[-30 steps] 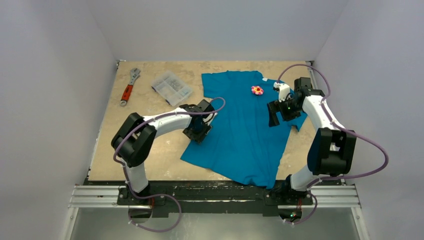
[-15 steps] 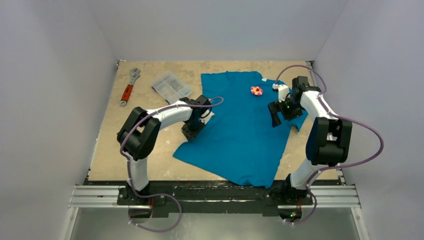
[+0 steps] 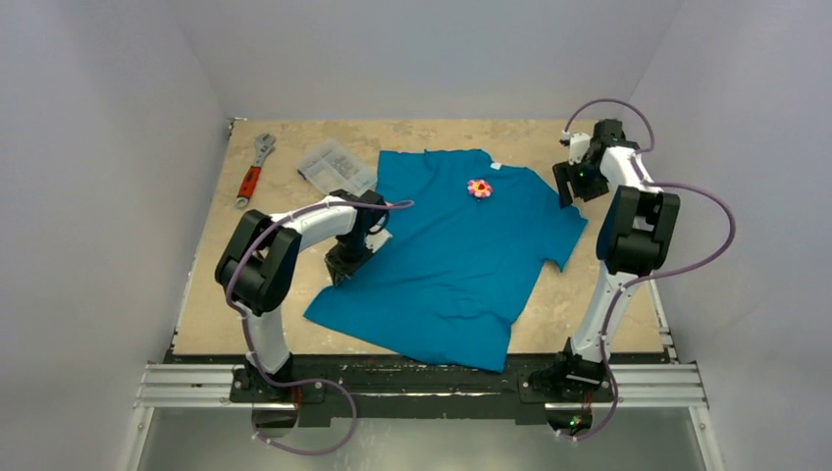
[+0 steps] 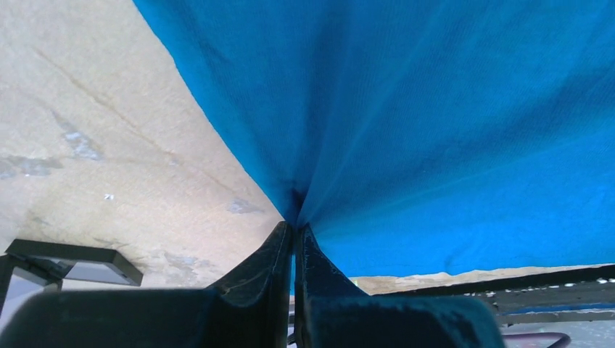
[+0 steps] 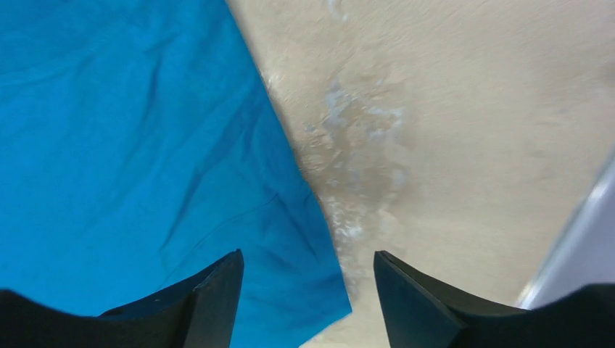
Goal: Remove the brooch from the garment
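The teal-blue garment [image 3: 461, 260] lies spread across the middle of the table. The pink-red flower brooch [image 3: 479, 188] with a yellow centre sits on its chest near the collar. My left gripper [image 3: 338, 267] is shut on the garment's left side edge; in the left wrist view the cloth [image 4: 435, 116] puckers into the closed jaws [image 4: 294, 235]. My right gripper [image 3: 566, 186] is open and empty above the garment's right sleeve [image 5: 145, 145], far right of the brooch. The brooch shows in neither wrist view.
A red-handled adjustable wrench [image 3: 253, 172] lies at the far left. A clear plastic parts box [image 3: 336, 167] sits beside the garment's left shoulder. White walls close in on three sides. A metal rail [image 3: 422, 383] runs along the near edge.
My left gripper has dragged the garment leftward, spreading it flatter; the brooch shifted left with it. My right gripper has moved over and down to the back right.
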